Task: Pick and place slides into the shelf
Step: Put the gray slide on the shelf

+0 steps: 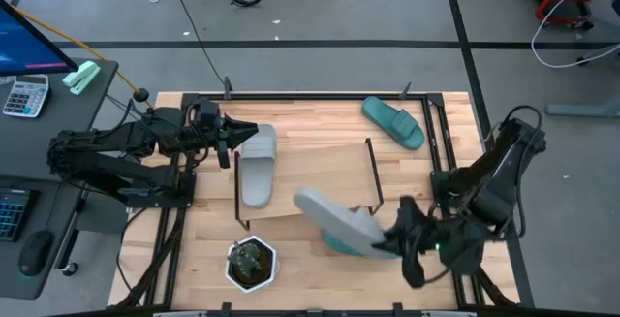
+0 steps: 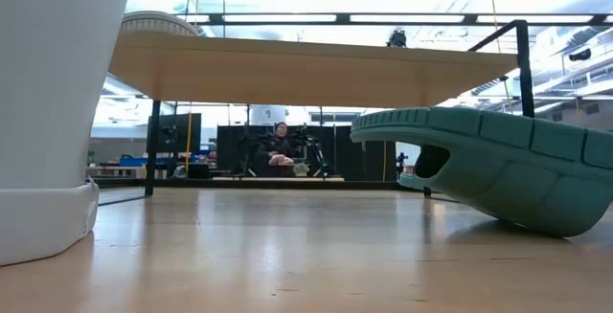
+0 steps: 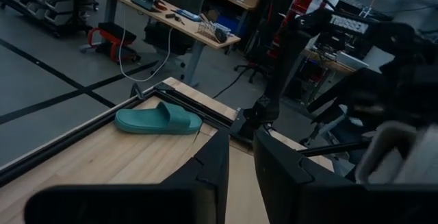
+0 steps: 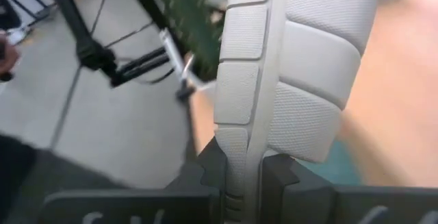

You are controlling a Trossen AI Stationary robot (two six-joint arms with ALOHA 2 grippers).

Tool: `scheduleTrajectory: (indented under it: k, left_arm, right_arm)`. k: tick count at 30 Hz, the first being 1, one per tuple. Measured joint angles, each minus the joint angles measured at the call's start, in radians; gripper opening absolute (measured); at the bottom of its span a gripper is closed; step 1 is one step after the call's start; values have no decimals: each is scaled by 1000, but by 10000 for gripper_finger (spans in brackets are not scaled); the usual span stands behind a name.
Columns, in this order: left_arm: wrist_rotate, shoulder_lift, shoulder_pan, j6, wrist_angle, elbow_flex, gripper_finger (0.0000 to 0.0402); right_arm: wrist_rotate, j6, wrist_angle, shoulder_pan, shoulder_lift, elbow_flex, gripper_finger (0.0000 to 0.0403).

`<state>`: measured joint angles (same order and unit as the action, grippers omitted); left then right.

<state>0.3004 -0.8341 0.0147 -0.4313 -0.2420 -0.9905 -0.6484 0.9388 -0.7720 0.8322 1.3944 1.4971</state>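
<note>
A light grey slide (image 1: 339, 217) is held by my right gripper (image 1: 399, 237) near the table's near right side, over a teal slide (image 1: 332, 245) that lies tilted on the tabletop (image 2: 498, 174). A second grey slide (image 1: 259, 167) lies on the left end of the shelf board (image 1: 320, 176). The other teal slide (image 1: 393, 121) rests flat on the table by the far right corner (image 3: 159, 120). My left gripper (image 1: 242, 134) hovers just left of the shelf's far left corner, open by only a narrow gap (image 3: 241, 176) and touching nothing. My right gripper pinches the grey slide by the rim of its sole at one end (image 4: 241, 176), between the two fingers. The fingers come roughly level from the table's right side, along the slide's length. The slide points toward the table's left, its side edge and ribbed strap facing the wrist camera, above the teal slide.
A small plant in a white pot (image 1: 252, 263) stands near the front edge, left of the held slide (image 2: 53, 112). The shelf's thin black legs (image 2: 153, 145) and frame (image 1: 373, 172) stand close by. A black rail (image 1: 436, 142) borders the table. A person sits far behind (image 2: 280, 150).
</note>
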Motion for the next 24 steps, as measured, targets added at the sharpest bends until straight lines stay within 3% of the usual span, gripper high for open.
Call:
scheduleTrajectory:
  k: [13, 24]
  left_arm:
    - [-10, 0, 0, 5, 2, 0, 79]
    - [-192, -1, 0, -3, 36, 0, 82]
  right_arm:
    - [-32, -656, -45, -251, -56, 0, 45]
    - [-16, -1263, -41, -382, -53, 0, 45]
